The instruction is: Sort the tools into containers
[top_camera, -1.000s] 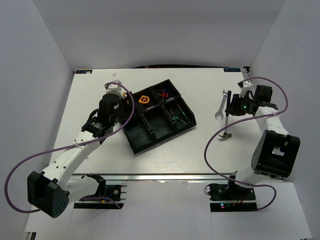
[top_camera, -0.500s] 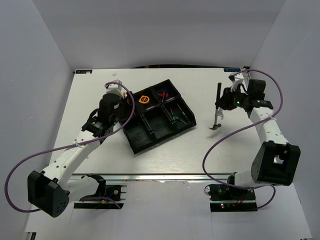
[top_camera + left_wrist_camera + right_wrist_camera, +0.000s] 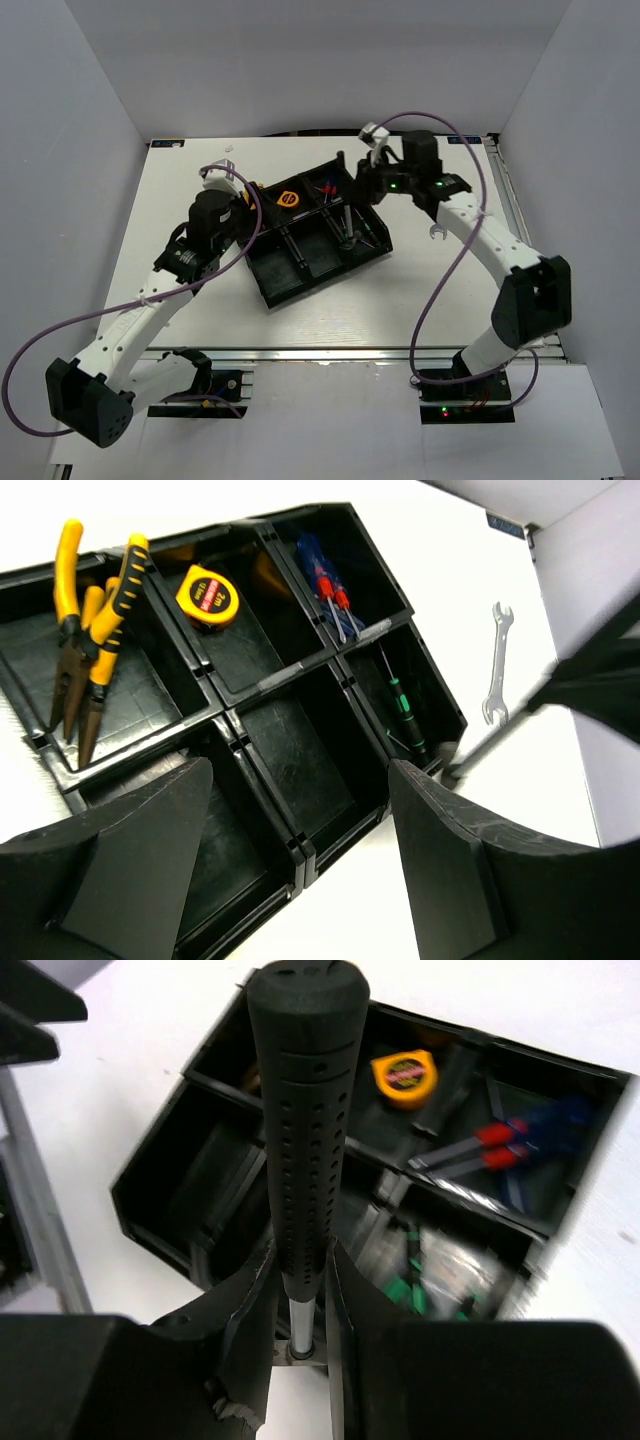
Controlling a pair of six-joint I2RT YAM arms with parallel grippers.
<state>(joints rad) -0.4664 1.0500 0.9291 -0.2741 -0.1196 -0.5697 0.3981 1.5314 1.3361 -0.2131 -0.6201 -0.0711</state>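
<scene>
The right jaws stand narrow, clamped on the hammer [image 3: 300,1110] where its black perforated grip meets the steel shaft. The grip sticks straight out past them. Under these jaws lies the black tray [image 3: 270,680], its right-hand compartments directly below. The hammer's head is hidden.

The left jaws gape wide, hold nothing and hang over the tray's near rim. A compartment with a bare floor lies between them. Ahead and left of them lie the yellow-handled pliers [image 3: 90,640]. Straight ahead is the tape measure [image 3: 207,592], and to the right of it the red-blue screwdriver [image 3: 325,585]. Ahead and right sits the green-black tool [image 3: 405,715]. The silver wrench [image 3: 495,665] lies farther right, apart from the tray, on open white worktop [image 3: 340,910].
</scene>
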